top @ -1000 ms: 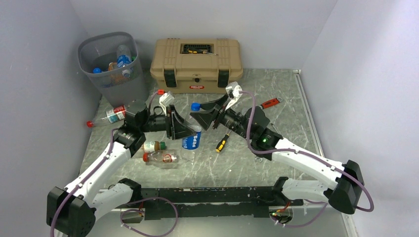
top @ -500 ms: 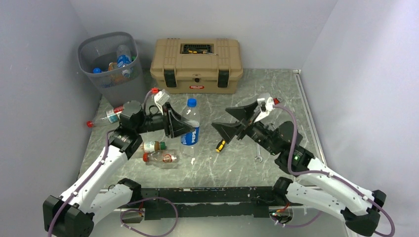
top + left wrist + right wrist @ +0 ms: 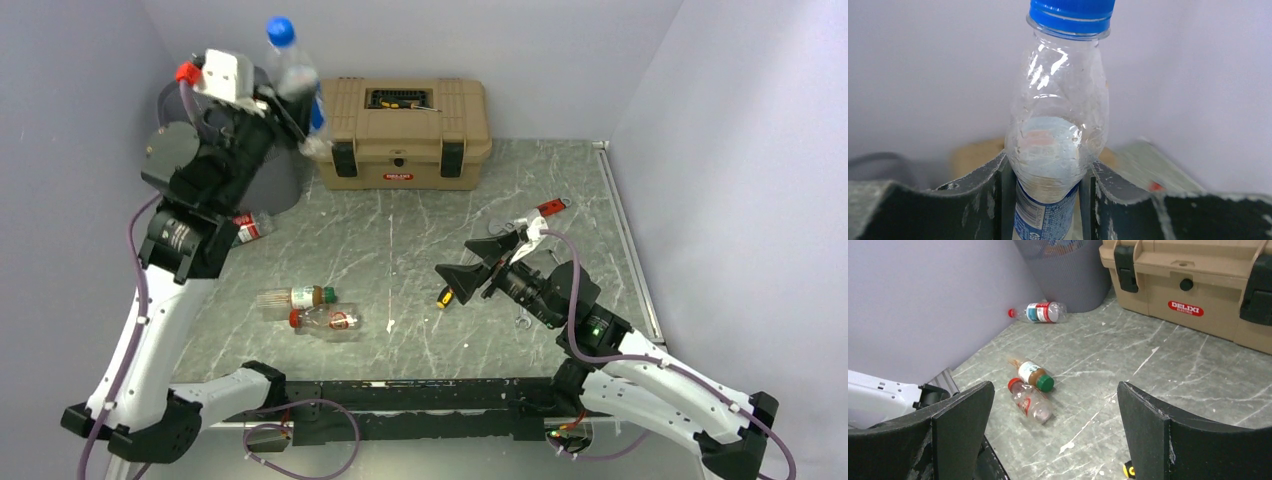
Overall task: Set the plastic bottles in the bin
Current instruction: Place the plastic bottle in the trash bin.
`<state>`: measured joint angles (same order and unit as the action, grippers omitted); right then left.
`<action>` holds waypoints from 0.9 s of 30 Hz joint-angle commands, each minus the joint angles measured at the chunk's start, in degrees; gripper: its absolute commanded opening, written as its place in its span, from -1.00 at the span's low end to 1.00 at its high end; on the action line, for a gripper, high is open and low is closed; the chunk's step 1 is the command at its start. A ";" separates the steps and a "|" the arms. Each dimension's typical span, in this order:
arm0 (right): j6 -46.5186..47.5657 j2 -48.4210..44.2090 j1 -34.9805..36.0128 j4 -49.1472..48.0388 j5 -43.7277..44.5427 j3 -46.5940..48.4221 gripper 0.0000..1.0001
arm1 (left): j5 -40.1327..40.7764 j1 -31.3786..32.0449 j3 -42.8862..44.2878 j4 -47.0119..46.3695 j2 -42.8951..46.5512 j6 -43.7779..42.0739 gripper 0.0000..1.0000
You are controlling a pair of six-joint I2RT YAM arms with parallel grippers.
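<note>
My left gripper (image 3: 298, 108) is shut on a clear Pepsi bottle (image 3: 287, 62) with a blue cap and holds it upright, high up, right of the grey mesh bin (image 3: 283, 182), which the arm mostly hides. In the left wrist view the bottle (image 3: 1058, 135) sits between the fingers (image 3: 973, 200). Three bottles lie on the table: a green-capped brown one (image 3: 297, 297), a red-capped clear one (image 3: 326, 320) and a red-white-labelled one (image 3: 251, 227) by the bin. My right gripper (image 3: 470, 265) is open and empty, right of centre. Its wrist view shows these bottles (image 3: 1031, 401) and the bin (image 3: 1068, 270).
A tan toolbox (image 3: 398, 130) with black latches stands at the back, right of the bin. A yellow-black screwdriver (image 3: 447, 294), a small wrench (image 3: 522, 322) and a red-handled tool (image 3: 548, 208) lie around the right gripper. Walls close in on left, back and right.
My left gripper has lifted the Pepsi bottle from the table's middle up and left, towards the bin. My right gripper let go of it, opened and drew back to the right.
</note>
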<state>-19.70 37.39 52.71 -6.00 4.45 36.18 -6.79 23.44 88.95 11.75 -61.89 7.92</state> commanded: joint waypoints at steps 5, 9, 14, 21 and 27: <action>-2.75 -4.97 0.20 2.02 0.36 -3.42 0.93 | 24.44 -17.56 14.26 -2.96 -14.94 -5.09 -1.00; -2.33 -8.76 0.20 4.50 0.75 -5.57 0.93 | 18.89 -29.11 13.39 -10.50 -19.26 4.73 -1.00; -2.49 -13.32 0.20 5.04 1.75 -9.23 0.93 | 15.11 -32.25 5.88 -28.84 -22.42 6.89 -1.00; -4.54 -15.70 0.21 4.31 0.01 -12.50 0.93 | 15.35 -35.77 6.90 -34.53 -32.66 12.49 -1.00; -4.96 -16.95 0.20 3.98 -0.38 -14.09 0.93 | 14.99 -37.17 9.30 -33.65 -39.34 16.24 -1.00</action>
<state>-23.83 21.45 52.71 0.01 4.82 22.59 8.86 -12.93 95.31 -18.83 -98.96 19.66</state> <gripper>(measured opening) 0.967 0.449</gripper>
